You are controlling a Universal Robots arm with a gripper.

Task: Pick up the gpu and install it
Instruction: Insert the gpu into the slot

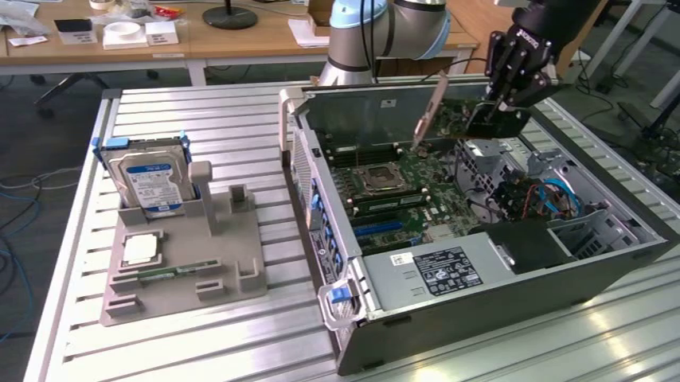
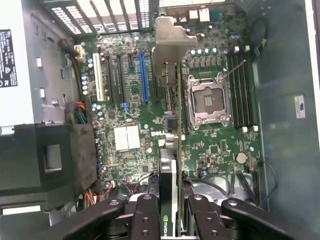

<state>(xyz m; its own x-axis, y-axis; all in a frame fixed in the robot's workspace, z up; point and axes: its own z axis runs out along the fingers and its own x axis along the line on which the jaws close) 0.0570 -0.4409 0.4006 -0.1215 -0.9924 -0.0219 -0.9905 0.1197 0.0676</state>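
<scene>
My end effector [image 2: 171, 207] grips the gpu [image 2: 168, 167] edge-on above the motherboard [image 2: 127, 155], long axis parallel to the blue slot [image 2: 144, 77] beside it.

Black gripper [image 2: 171, 212] clamping the gpu [image 2: 169, 165] edge-on, its silver bracket [image 2: 167, 42] at the far end, over a green motherboard [image 2: 125, 100] inside an open computer case [image 2: 280, 75], between a blue slot [image 2: 143, 75] and an empty processor socket [image 2: 209, 100].
</scene>
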